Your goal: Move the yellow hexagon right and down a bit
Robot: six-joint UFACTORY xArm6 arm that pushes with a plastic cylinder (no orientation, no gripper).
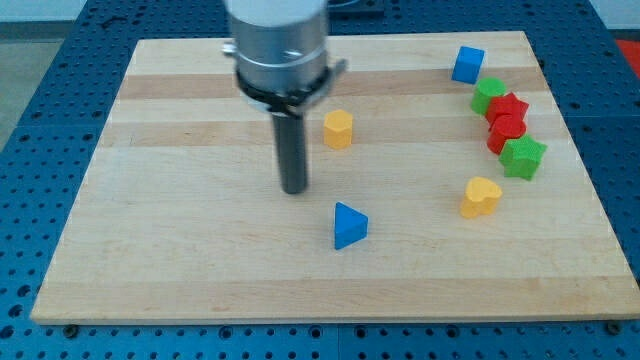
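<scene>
The yellow hexagon sits on the wooden board a little above the middle. My tip rests on the board to the lower left of the yellow hexagon, apart from it. A blue triangle lies below the hexagon, to the lower right of my tip.
A yellow heart-shaped block lies at the right of centre. At the view's upper right stand a blue cube, a green block, two red blocks and a green star-like block in a curved row.
</scene>
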